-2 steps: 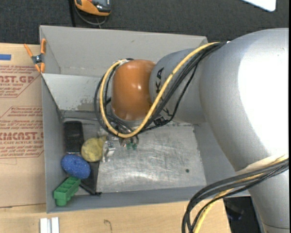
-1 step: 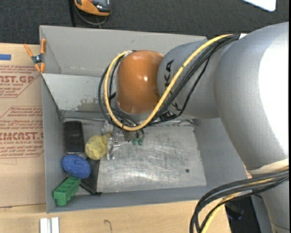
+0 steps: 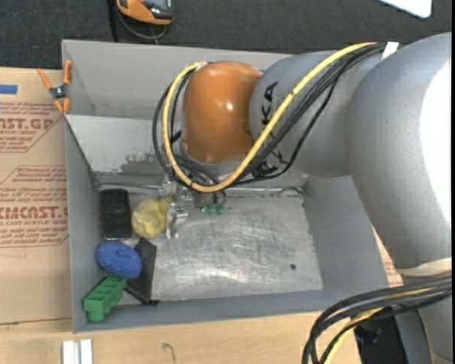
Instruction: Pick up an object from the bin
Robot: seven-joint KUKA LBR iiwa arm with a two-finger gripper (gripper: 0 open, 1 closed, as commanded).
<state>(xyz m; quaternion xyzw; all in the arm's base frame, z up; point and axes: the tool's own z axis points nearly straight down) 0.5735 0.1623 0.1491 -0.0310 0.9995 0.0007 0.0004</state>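
Though the orange cover (image 3: 216, 112) hides much, the fingers (image 3: 173, 212) sit just beside the yellow lump (image 3: 149, 217) near the bin's (image 3: 235, 275) left wall; open or closed cannot be told.

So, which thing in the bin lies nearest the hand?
The yellow lump, beside the hand; the blue ball, green block and black pieces lie farther.

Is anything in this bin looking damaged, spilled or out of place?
Nothing is clearly wrong. The yellow lump beside the gripper looks crumpled, though that may be its own shape. The bin floor is scratched, and the green block lies askew in the corner.
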